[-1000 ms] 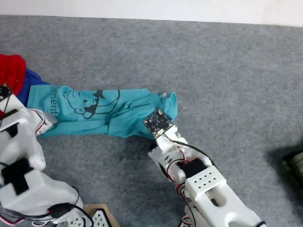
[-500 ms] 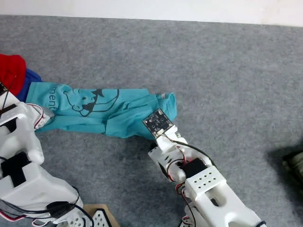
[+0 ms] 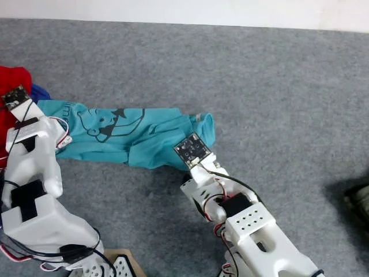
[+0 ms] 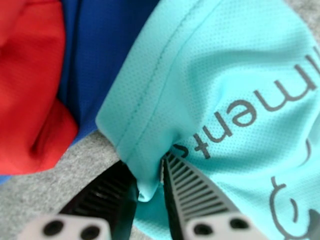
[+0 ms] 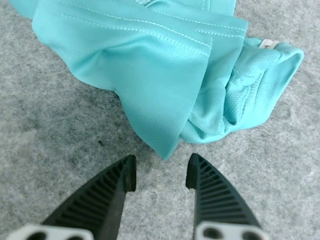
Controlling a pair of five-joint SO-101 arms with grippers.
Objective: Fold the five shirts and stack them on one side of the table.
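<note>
Here the left tool (image 4: 149, 170) pinches the stitched hem of the teal shirt (image 4: 215, 75), a fine mesh knit with dark print, with a red shirt (image 4: 30, 75) and a blue shirt (image 4: 95, 45) just beyond. The right tool (image 5: 161, 162) stands spread over the fuzzy grey desk (image 5: 60, 130), just short of the shirt's folded corner.

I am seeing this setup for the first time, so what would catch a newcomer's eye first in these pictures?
The teal shirt lies bunched in a long strip on the grey table. The left gripper pinches its hem beside a red shirt and a blue shirt, while the right gripper stands open just short of the strip's other end.
</note>
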